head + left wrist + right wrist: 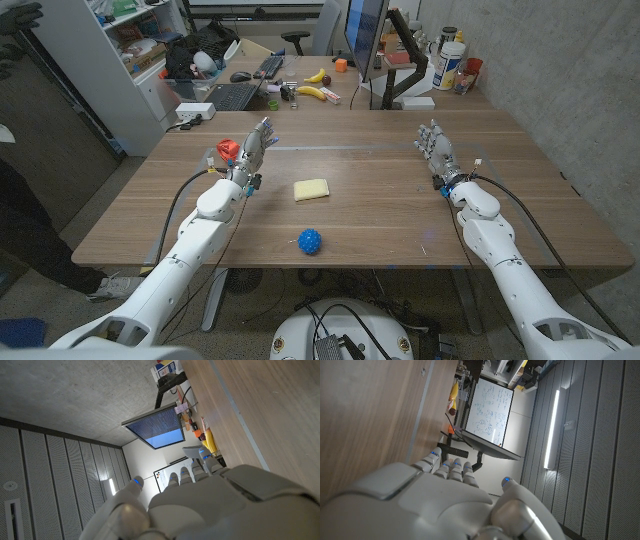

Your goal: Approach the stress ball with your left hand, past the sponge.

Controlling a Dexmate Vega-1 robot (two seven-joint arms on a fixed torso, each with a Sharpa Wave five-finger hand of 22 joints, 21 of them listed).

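Note:
A blue spiky stress ball (310,241) lies on the wooden table (380,220) near its front edge, at the middle. A pale yellow sponge (311,189) lies a little farther back, just beyond the ball. My left hand (253,150) stands at the table's left side, fingers stretched and holding nothing, well left of and beyond the sponge. In the left wrist view my left hand (200,505) shows from behind, its fingers straight. My right hand (437,153) stands open at the right side, far from both objects. The right hand (435,500) likewise shows straight fingers in its wrist view.
A small red object (226,148) sits just left of my left hand. Beyond the table stands a desk with a monitor (366,35), keyboard (233,96), bananas (316,92) and bottles (450,65). A person's dark trouser leg shows at the far left.

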